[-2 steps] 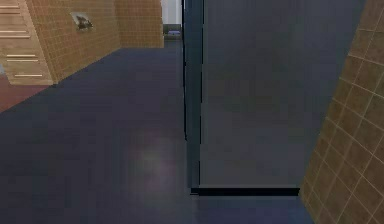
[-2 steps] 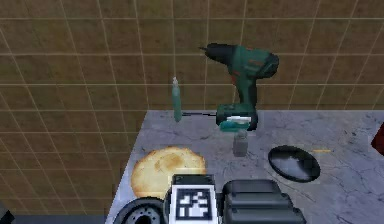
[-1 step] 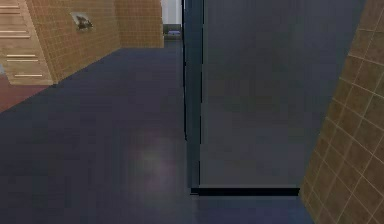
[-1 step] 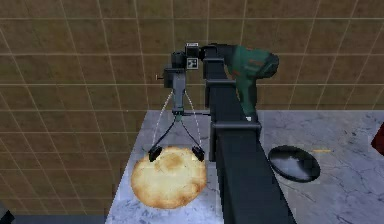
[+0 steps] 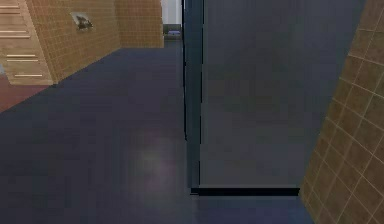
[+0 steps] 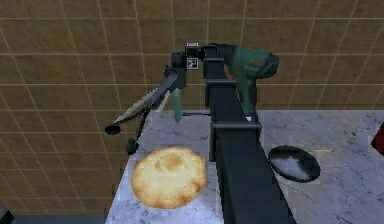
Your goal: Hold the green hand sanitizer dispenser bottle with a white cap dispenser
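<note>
Reaches gripper (image 6: 150, 108) toward far wall (image 6: 80, 60) beside green bottle-shaped thing (image 6: 256, 68), jaw state impossible to tell, and could topple it if arm (image 6: 235, 140) swings right.

- A tall dark grey flat panel (image 5: 250, 90) stands upright mid-room.
- A glossy dark blue floor (image 5: 100, 140) spreads left of the panel and before it.
- A tan square-tiled wall (image 5: 350, 130) rises just right of the panel.
- A pale wooden drawer cabinet (image 5: 22, 45) stands well left of the panel.
- In the arm side view lies a grey speckled stone countertop (image 6: 335, 138).

No text, label, brand, number or sign can be read on anything here.
</note>
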{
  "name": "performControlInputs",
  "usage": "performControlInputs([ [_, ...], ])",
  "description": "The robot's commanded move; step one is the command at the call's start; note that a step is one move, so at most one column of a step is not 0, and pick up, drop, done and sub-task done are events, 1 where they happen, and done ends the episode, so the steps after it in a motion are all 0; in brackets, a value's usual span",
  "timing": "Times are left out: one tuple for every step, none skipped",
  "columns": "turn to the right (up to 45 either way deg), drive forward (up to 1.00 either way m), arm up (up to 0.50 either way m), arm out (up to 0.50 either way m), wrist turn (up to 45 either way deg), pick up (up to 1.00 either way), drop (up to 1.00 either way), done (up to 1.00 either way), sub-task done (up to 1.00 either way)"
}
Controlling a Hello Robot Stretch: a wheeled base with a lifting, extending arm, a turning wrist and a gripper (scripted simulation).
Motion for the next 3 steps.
performControlInputs([
  [0.0, 0.0, 0.0, 0.0, 45.0, 0.0, 0.0, 0.0, 0.0],
  [0.0, 0.0, 0.0, 0.0, 45.0, 0.0, 0.0, 0.0, 0.0],
  [0.0, 0.0, 0.0, 0.0, 36.0, 0.0, 0.0, 0.0, 0.0],
])
